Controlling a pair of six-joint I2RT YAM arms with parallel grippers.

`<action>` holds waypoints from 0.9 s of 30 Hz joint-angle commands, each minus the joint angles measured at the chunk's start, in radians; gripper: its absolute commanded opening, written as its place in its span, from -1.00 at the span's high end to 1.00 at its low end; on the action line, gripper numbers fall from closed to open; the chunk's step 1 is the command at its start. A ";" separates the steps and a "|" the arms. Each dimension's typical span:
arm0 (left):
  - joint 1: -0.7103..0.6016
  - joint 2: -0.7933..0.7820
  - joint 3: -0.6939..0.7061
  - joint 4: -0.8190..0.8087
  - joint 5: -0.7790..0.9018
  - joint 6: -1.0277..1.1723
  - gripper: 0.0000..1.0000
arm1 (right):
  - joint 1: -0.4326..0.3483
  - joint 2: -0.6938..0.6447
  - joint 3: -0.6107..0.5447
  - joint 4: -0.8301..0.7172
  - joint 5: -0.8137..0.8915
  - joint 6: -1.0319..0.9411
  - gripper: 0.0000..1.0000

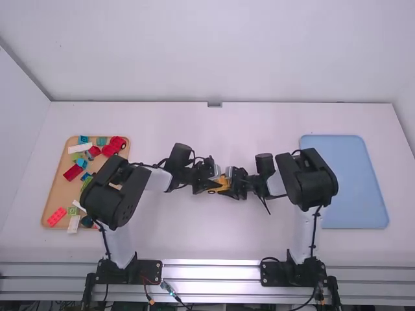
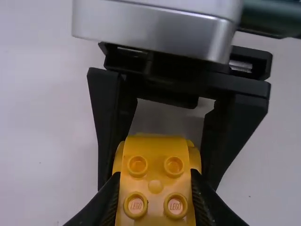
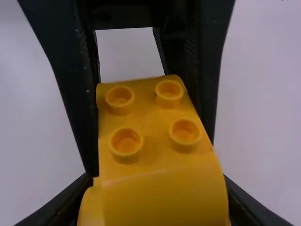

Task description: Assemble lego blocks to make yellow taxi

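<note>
"Fingers of the left gripper, loose or tight?"

"Clamped on the yellow blocks; the right gripper's grasp them from the other end."

"Where's that from the wooden tray?"

"To its right, well apart."

Between my left claw and my right claw, both clasping it, I have a yellow plastic block piece, curved down at the end by my right, four round studs facing up, rounded yellow sides bulging below.

Golden-yellow block, coral-red brick, pale blue tray, tan tray, white table
</note>
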 commanded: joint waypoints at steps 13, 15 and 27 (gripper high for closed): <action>0.048 0.040 -0.078 -0.097 -0.096 0.102 0.97 | 0.013 0.019 0.008 -0.005 0.001 0.003 0.00; 0.051 0.041 -0.096 -0.082 -0.077 0.101 0.97 | 0.014 0.019 0.008 -0.005 0.001 0.003 0.01; 0.031 0.048 -0.146 -0.022 -0.206 0.018 0.96 | 0.013 0.019 0.008 -0.005 0.001 0.003 0.01</action>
